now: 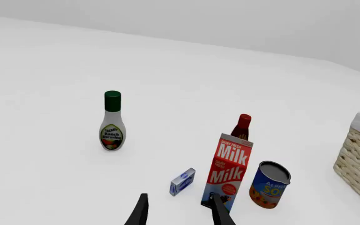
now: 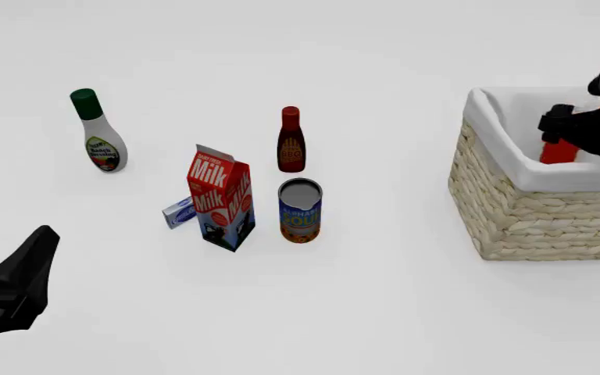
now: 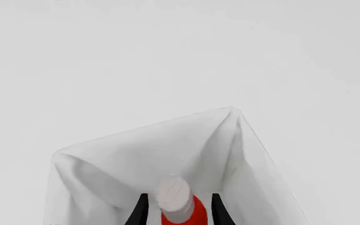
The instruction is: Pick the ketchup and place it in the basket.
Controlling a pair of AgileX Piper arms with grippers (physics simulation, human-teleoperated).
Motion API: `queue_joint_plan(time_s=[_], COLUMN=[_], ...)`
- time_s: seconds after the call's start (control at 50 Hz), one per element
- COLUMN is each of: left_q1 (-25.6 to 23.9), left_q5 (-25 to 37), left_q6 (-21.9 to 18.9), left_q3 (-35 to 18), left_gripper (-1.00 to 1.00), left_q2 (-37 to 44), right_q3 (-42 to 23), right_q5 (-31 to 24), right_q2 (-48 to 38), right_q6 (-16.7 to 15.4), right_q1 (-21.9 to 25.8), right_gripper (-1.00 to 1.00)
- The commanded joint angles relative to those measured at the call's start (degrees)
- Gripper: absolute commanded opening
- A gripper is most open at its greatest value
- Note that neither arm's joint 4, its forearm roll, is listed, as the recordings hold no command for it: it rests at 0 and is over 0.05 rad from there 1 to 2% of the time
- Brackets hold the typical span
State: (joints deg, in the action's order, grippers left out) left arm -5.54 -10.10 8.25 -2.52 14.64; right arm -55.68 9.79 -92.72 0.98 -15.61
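The ketchup [image 3: 189, 213], red with a white cap, lies tilted between the fingers of my right gripper [image 3: 180, 199], inside the white cloth lining of the basket [image 3: 105, 159]. The fingers stand wide, with a gap beside the bottle. In the front view the right gripper [image 2: 562, 125] hangs over the wicker basket [image 2: 519, 211] at the right, and the ketchup [image 2: 558, 151] shows red just below it inside the rim. My left gripper [image 2: 10, 254] is open and empty at the near left; it also shows in the left wrist view [image 1: 180, 211].
A milk carton [image 2: 219, 198], a soup can [image 2: 300, 211], a maroon bottle with a red cap [image 2: 291, 141] and a small blue box [image 2: 178, 212] stand mid-table. A white bottle with a green cap [image 2: 100, 133] stands at the far left.
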Motion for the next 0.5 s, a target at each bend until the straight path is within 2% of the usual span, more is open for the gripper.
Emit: queue_joint_plan(time_s=[0.02,0.2,0.5], left_q1=[0.0,0.0,0.0], left_q5=[-0.1,-0.2,0.4], left_q6=[0.1,0.2,0.4], left_q3=[0.1,0.1,0.1], left_gripper=[1.00,1.00,1.00], left_q2=[0.0,0.0,-0.7], right_q3=[0.1,-0.3,1.1], right_q5=[0.1,-0.8,-4.3], right_q2=[0.8,2.1,10.8], right_q6=[-0.1,-0.6,-1.6], right_q1=[0.4,0.8,3.9], right_gripper=[1.00,1.00,1.00])
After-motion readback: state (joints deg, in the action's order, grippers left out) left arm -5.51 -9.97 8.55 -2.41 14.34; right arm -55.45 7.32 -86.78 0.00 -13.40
